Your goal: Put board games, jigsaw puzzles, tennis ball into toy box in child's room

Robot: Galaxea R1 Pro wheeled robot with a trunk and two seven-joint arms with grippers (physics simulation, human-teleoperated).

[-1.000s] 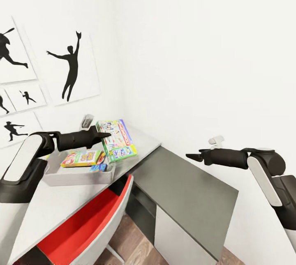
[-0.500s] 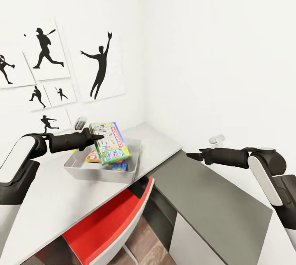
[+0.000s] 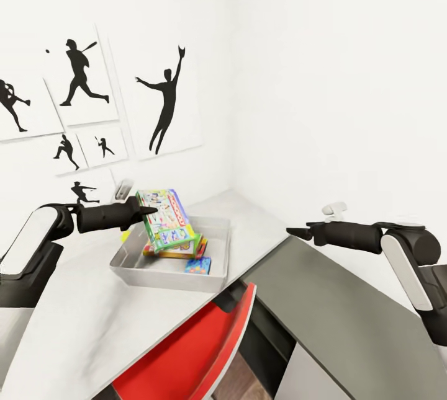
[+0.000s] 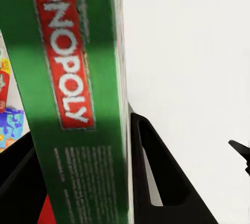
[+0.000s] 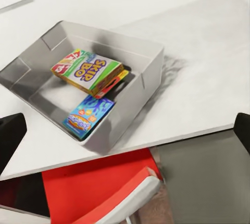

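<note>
Room: white walls and black sports-silhouette pictures (image 3: 164, 99) up on the left wall, in the head view.
Table: the long pale desk (image 3: 87, 325) runs into the corner, and there it meets the darker grey section (image 3: 347, 325).
Chair: the red-and-white chair (image 3: 198, 350) is tucked under the desk edge, right below the toy box.
Toy box: the shallow grey bin (image 3: 158, 273) sits on the pale desk near the corner, open side up; the right wrist view looks straight down into it (image 5: 140, 86).
Monopoly box: the big green board game (image 3: 164, 219) hangs tilted on edge over the toy box, its lower corner down among the boxes inside; whether it touches them, I can't tell. Up close its red MONOPOLY band (image 4: 65, 62) is plain to read.
Left gripper: the left gripper (image 3: 148, 209) is pinching that Monopoly box, with one dark finger (image 4: 156, 172) pressed to its side.
Right gripper: the right gripper (image 3: 290, 232) hangs over the dark grey section, well apart from the bin; its tips are spread wide with nothing between them.
SKIP-BO box: it lies flat in the bin (image 5: 88, 70), propped over another flat piece at its near right edge.
Blue box: the small blue game (image 5: 89, 115) lies flat on the bin floor, just beside the SKIP-BO.
</note>
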